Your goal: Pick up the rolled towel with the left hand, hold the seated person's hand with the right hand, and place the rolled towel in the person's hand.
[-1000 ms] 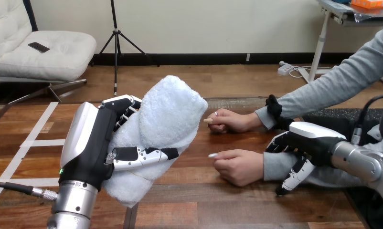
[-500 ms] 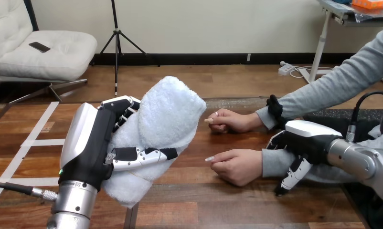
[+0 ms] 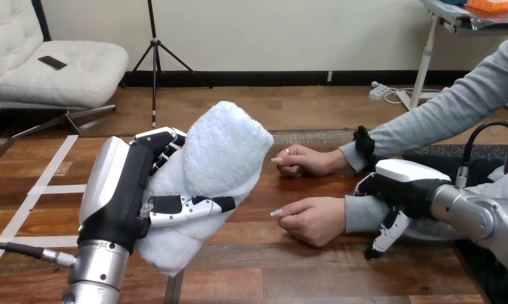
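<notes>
The towel (image 3: 220, 152) is thick white terry cloth, fluffy and matt. The table (image 3: 270, 272) is dark wood with a faint sheen, with strips of matt white tape (image 3: 49, 189) on it. The left hand (image 3: 118, 190) and right hand (image 3: 406, 180) have smooth white plastic shells over matt black. The forearms (image 3: 96, 269) are satin silver metal, and the sleeve (image 3: 429, 120) is grey knit.

Honestly, nothing readable anywhere here. Closest thing is a tiny printed sticker (image 3: 104, 244) on the wrist of the left hand (image 3: 121, 190), way too small to make out.

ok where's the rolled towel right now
Head view, left of centre: the rolled towel is gripped in the left hand, tilted with its upper end leaning right, close to the fingertips of the person's far hand.
</notes>
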Controlling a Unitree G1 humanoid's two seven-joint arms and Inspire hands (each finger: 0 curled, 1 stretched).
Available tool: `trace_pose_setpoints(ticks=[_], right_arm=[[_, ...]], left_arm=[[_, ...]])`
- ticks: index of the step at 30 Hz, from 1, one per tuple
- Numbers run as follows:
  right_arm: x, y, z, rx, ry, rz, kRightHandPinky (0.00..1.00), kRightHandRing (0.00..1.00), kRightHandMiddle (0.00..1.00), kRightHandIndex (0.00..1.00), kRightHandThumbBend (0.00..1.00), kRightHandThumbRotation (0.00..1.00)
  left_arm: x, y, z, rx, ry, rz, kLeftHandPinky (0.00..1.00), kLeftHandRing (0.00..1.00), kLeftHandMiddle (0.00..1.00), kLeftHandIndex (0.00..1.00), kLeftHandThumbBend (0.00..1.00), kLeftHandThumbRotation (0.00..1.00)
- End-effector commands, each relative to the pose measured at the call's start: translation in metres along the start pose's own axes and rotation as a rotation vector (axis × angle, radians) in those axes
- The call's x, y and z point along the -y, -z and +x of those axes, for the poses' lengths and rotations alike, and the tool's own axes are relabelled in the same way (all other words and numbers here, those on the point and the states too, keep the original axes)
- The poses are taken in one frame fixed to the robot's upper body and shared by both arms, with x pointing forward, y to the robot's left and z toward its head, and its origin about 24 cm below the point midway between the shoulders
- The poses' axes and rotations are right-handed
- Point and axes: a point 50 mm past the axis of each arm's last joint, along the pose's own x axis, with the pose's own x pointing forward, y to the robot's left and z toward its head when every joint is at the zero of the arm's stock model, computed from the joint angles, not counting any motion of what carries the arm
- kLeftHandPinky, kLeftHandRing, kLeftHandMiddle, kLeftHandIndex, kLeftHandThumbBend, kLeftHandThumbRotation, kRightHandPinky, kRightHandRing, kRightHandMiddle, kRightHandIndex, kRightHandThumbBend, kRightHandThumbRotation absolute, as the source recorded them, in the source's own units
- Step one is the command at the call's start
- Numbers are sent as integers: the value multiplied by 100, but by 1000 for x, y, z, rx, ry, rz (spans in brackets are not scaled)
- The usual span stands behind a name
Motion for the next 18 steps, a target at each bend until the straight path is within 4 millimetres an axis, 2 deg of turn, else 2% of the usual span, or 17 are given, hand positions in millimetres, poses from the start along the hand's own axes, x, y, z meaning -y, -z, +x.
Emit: trace_pose_setpoints(ticks=[1,6,18], right_arm=[[5,-15,7,58,12,-23,46,50,56,59,98,11],[4,-16,6,79,22,-36,43,47,53,57,94,13],[5,-16,5,96,42,-49,38,42,47,50,75,34]], left_arm=[[-12,-13,9,75,-65,0,28,34,41,43,62,0],[-12,-13,9,71,-65,0,28,34,41,43,62,0],[-12,-13,9,68,-61,-5,28,34,41,43,62,0]])
